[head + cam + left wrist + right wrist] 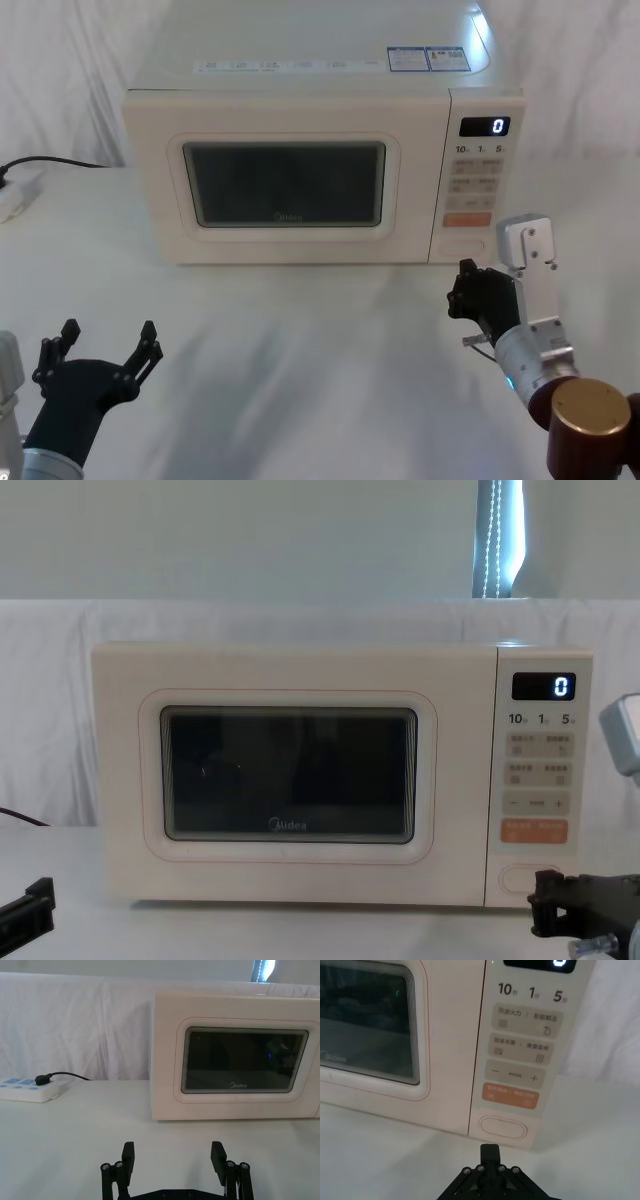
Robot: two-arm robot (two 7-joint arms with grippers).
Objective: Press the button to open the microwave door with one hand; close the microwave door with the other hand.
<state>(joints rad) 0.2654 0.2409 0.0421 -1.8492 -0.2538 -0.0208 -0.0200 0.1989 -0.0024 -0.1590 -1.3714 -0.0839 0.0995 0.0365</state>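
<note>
Microwave [300, 150] heavy, rigid; door [285, 185] latched. Button [502, 1127] stiff, press centre. Right end effector [490, 1149] closed, just before button; left end effector [172, 1154] spread wide, parked well before door.

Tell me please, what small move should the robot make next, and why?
Probably push the right gripper straight forward onto the button. Its fingers are shut and sit just short of the button, and the microwave door is closed. The left gripper waits open on the table's left.
</note>
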